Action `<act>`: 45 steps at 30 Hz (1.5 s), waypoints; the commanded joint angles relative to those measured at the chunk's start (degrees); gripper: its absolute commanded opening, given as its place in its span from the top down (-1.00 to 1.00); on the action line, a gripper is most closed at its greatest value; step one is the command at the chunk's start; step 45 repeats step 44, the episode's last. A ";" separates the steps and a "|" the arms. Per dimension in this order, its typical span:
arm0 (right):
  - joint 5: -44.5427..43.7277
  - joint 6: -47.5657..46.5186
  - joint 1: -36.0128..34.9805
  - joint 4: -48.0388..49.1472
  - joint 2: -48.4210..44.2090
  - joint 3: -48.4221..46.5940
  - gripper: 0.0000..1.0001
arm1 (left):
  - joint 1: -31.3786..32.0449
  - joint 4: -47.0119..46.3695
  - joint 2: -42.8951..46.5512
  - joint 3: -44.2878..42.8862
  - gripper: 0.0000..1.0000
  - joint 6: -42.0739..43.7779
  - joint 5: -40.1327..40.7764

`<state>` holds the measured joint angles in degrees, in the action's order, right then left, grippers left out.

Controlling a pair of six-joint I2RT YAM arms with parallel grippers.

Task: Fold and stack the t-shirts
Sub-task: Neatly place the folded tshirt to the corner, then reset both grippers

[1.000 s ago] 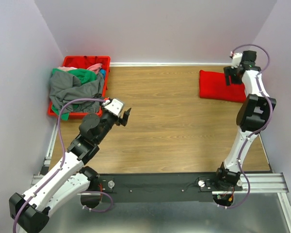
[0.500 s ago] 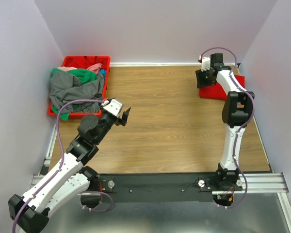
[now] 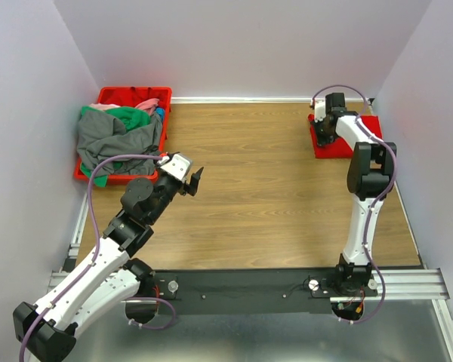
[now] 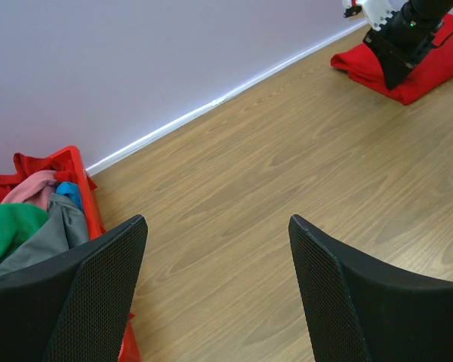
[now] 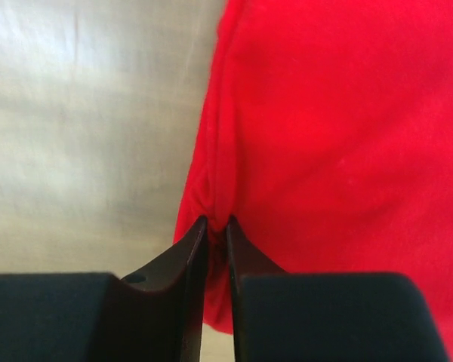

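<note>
Cloth met metal at the far right of the wood-grain table [image 3: 264,173]. There the right gripper [image 5: 215,221] stood with its two black jaws drawn almost together on a thin ridge of the bright red folded cotton t-shirt [image 5: 325,113], nipped at the shirt's left-hand edge. From that pinch, nearly all of the shirt lay to the gripper's right, spread flat toward the side wall, with bare table to its left. The pinched edge ran straight away from the wrist, so the jaws closed across it rather than along it. Any pull or lift would likely carry that edge over, or off, the rest of the cloth (a judgement, not a sighting).

The left gripper [image 4: 217,226] hung wide open and held nothing, well apart from the red shirt on the other side of the table. It sat just beside the rigid red plastic crate [image 3: 109,94], where a heap of grey, green and pink t-shirts [image 3: 113,139] spilled over the rim, unfolded. The right arm was plainly the nearer one to the red shirt.
</note>
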<state>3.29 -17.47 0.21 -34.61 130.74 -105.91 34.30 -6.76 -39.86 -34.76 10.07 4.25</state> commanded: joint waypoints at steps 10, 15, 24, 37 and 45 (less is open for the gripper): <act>-1.38 -4.85 -0.12 -0.90 -14.44 11.52 -0.49 | 0.06 -1.58 2.15 0.66 -0.67 -0.31 -0.56; 2.16 -2.57 -0.03 -0.81 -22.53 9.14 -0.99 | 0.06 -1.41 3.55 0.66 -0.67 -1.45 1.37; -6.96 10.24 0.67 13.94 -50.53 30.71 -0.99 | -2.39 1.75 3.56 -1.80 -0.97 -9.88 10.77; -25.79 25.21 2.43 22.74 -75.98 55.54 -0.99 | -19.36 3.43 -1.54 -3.30 -0.97 -17.98 9.38; -22.28 23.63 2.52 24.06 -76.78 57.31 -0.99 | -19.36 2.55 -0.31 -2.50 -0.97 -16.40 7.18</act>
